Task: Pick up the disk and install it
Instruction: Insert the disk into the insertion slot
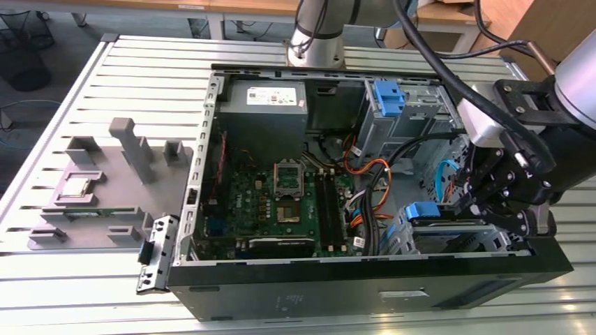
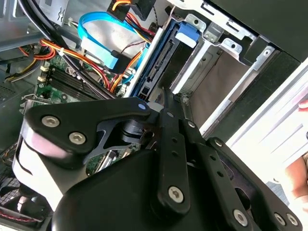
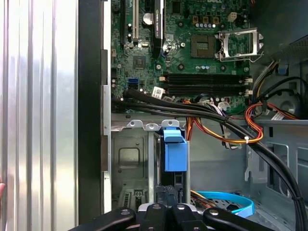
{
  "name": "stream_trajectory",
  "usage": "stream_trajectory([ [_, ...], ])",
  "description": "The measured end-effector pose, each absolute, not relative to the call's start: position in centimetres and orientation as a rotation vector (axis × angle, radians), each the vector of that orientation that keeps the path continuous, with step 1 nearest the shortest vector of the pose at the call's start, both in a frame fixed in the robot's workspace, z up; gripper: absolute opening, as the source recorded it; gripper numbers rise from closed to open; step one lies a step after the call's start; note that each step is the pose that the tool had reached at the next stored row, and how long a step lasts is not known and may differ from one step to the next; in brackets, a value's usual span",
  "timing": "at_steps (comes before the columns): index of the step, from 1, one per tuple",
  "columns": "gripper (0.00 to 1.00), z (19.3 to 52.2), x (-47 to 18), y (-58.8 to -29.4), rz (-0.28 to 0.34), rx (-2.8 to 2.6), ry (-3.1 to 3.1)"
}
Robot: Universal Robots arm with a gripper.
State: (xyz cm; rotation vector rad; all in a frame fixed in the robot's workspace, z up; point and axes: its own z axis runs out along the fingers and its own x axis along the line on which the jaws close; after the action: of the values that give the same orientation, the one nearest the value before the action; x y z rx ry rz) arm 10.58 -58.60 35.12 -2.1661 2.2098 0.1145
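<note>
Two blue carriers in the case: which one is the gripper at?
The disk, in the cage beside the gripper. The other blue carrier sits apart in the far cage, higher in the exterior view.

One disk [image 3: 174, 151], one computer case [image 1: 373, 286]

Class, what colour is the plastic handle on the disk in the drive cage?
The disk's plastic handle is bright blue, clearest in the first wrist view.
</note>
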Motion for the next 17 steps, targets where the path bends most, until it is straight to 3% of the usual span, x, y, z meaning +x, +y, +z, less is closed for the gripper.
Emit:
stream_trajectory([
  [17, 0.11, 33.9, 10.4, -58.1, 0.081, -2.18, 2.224],
])
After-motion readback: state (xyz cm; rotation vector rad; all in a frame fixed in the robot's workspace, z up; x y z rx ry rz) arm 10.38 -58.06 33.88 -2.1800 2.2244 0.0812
